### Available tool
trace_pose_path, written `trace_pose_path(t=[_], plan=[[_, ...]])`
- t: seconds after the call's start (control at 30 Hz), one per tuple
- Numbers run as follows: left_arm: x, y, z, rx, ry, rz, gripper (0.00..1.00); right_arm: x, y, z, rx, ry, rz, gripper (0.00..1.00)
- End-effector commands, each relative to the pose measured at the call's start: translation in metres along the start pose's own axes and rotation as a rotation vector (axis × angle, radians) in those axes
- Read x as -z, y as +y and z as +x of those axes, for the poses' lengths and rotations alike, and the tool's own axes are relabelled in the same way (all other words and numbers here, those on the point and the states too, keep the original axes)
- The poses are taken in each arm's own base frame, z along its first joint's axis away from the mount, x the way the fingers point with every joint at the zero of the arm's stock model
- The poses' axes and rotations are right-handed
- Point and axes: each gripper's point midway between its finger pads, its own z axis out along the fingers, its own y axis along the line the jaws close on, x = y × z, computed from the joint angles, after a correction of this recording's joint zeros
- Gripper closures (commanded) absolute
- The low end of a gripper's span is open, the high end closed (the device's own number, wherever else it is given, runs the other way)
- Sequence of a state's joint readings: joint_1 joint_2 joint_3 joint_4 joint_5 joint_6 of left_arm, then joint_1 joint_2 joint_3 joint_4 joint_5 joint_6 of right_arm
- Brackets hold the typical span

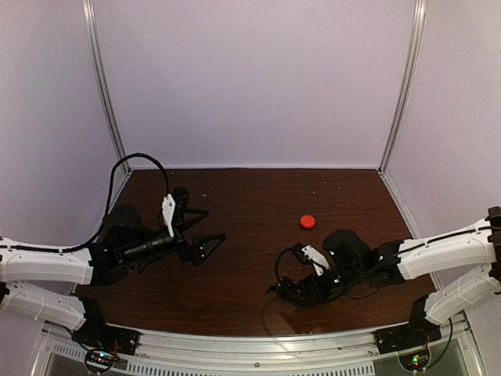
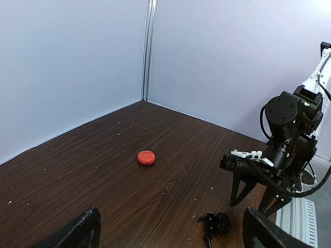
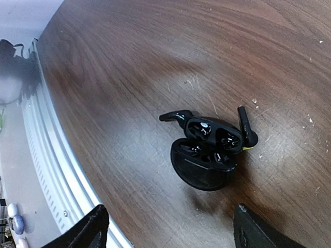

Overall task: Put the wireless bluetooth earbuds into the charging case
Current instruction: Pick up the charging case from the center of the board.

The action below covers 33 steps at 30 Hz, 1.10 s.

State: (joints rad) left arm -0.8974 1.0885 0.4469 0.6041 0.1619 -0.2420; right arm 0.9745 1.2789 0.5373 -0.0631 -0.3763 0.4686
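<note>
A black charging case lies open on the dark wooden table, its lid tipped back. Two black earbuds rest outside it, against its rim: one earbud on the left, the other earbud on the right. My right gripper hovers over them, open, with nothing between its fingers. From the left wrist view the same case sits under the right gripper. My left gripper is open and empty, raised at the table's left. In the top view the right gripper covers the case.
A closed red-orange round case lies alone toward the back of the table, also in the left wrist view. White walls enclose three sides. A metal rail runs along the near edge beside the black case.
</note>
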Motion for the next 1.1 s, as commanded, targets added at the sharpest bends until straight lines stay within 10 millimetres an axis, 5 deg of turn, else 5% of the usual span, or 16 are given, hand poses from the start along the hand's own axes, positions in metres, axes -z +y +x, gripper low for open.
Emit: trace_pose_path(t=[0.0,0.47,1.07], plan=[[0.003,-0.001,-0.012,0.001,-0.053,0.011,0.04,-0.014,-0.013,-0.006,0.000,-0.011,0.174,0.16],[0.006,0.001,-0.015,-0.001,-0.067,-0.007,0.03,-0.048,-0.013,0.001,0.049,0.016,0.410,0.14],[0.006,0.004,-0.017,-0.002,-0.074,-0.021,0.03,-0.059,-0.029,-0.004,0.054,-0.008,0.494,0.40]])
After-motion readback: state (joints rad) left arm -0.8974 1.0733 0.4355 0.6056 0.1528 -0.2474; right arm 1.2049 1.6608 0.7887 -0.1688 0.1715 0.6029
